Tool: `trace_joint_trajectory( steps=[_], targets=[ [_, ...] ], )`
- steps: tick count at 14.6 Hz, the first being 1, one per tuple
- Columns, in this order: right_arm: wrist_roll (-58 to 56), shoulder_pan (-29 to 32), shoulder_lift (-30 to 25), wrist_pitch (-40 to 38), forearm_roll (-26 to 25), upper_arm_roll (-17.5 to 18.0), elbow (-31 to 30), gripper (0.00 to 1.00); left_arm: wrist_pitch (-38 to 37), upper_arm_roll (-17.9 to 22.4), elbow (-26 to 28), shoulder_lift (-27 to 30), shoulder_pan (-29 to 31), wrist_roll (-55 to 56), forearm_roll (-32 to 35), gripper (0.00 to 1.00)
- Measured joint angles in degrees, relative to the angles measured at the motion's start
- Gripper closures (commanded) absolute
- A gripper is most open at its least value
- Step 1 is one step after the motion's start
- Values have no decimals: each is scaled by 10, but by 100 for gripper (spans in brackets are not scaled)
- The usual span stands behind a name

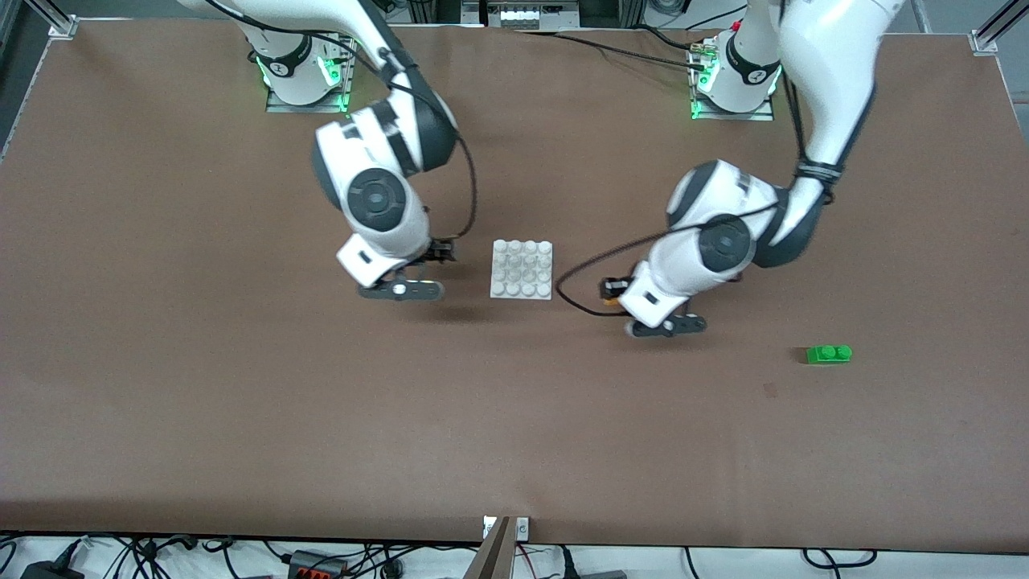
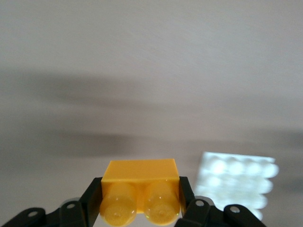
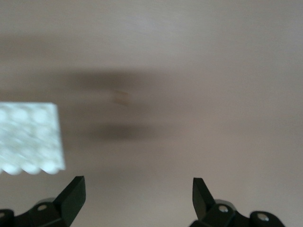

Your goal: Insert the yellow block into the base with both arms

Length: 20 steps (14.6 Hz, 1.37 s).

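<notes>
The white studded base point(image 1: 522, 269) lies flat near the middle of the table. My left gripper point(image 1: 611, 294) hangs well above the table beside the base, toward the left arm's end. It is shut on the yellow block point(image 2: 140, 176), whose two studs point toward the wrist camera. A sliver of the yellow block point(image 1: 611, 302) shows under the left hand. In the left wrist view the base point(image 2: 236, 182) shows off to one side of the block. My right gripper point(image 1: 440, 251) is beside the base, toward the right arm's end. The right gripper point(image 3: 138, 194) is open and holds nothing. The base point(image 3: 29, 137) sits at that view's edge.
A green two-stud brick point(image 1: 829, 354) lies alone on the brown table point(image 1: 241, 402), nearer the front camera and toward the left arm's end. Black cables trail from both wrists.
</notes>
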<state>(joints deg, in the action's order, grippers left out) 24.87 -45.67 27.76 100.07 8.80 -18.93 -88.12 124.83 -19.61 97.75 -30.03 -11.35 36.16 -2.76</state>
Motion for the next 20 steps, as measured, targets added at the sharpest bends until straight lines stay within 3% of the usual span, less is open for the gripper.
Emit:
trace_joint_trajectory(
  steps=[5,9,12,15,20],
  targets=[
    [-133,2,-77,-122,0,-110,1,0,99,0,1,-34,-110,172,66,66],
    [-203,3,-109,-217,-1,-195,32,0,133,0,1,-65,-142,297,173,66],
    [-260,4,-112,-248,-1,-261,76,0,135,0,1,-76,-145,320,195,66],
    [-265,12,-111,-252,-1,-295,91,0,135,-8,1,-80,-146,320,196,65],
    [-300,17,-108,-252,0,-297,97,0,134,-31,2,-91,-150,318,197,65]
  ],
)
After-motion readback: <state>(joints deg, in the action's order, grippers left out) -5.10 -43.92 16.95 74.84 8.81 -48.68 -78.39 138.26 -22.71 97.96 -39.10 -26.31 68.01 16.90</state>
